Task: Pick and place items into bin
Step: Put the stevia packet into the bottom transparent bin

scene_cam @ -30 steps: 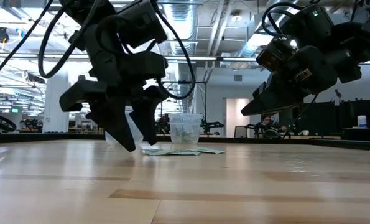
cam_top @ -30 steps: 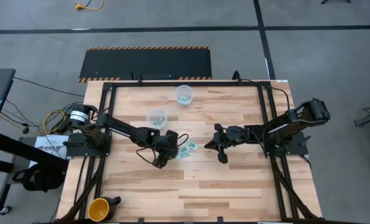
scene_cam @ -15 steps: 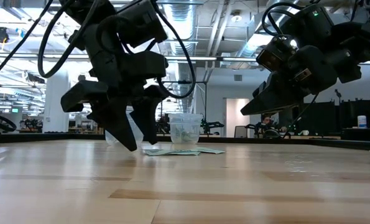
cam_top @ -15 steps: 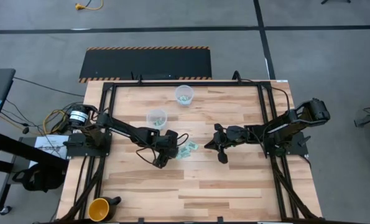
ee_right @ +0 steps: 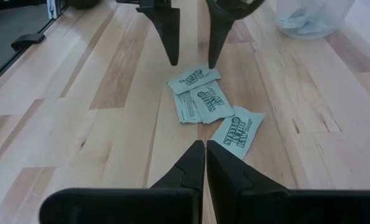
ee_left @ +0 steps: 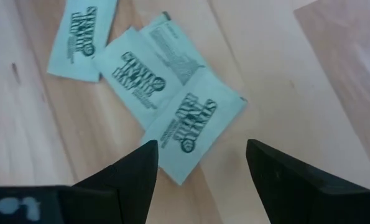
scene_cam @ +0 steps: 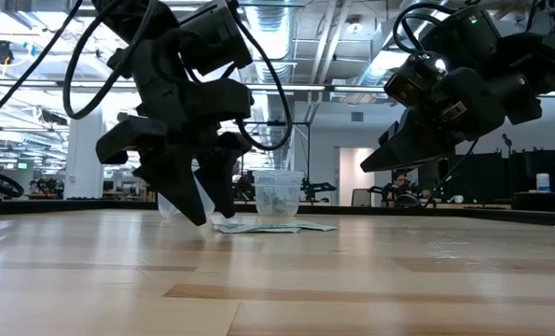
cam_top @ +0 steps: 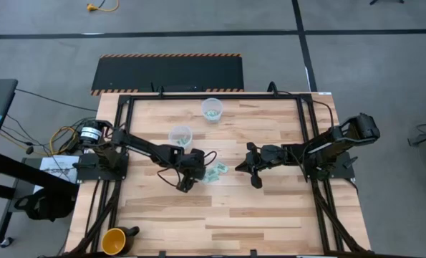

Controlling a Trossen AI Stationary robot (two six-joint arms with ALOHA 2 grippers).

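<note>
Several mint-green flat packets (ee_left: 191,118) with dark print lie in a loose, partly overlapping cluster on the wooden table (cam_top: 270,215), near its middle (cam_top: 215,172). My left gripper (ee_left: 200,149) is open and points down just above the table. Its fingers stand on either side of the near corner of the closest packet, touching nothing. In the low view the left gripper (scene_cam: 207,215) hangs just in front of the packets (scene_cam: 272,227). My right gripper (ee_right: 204,149) is shut and hovers to the right of the cluster (ee_right: 212,102), pointing at it.
Two clear plastic cups stand beyond the packets: one (cam_top: 180,135) by the left arm, one (cam_top: 212,109) near the far edge, both with pieces inside. A yellow mug (cam_top: 114,240) sits at the near left corner. Bare wood stretches across the near half.
My left gripper has kept still, staying open. The packets and my right gripper have kept still.
</note>
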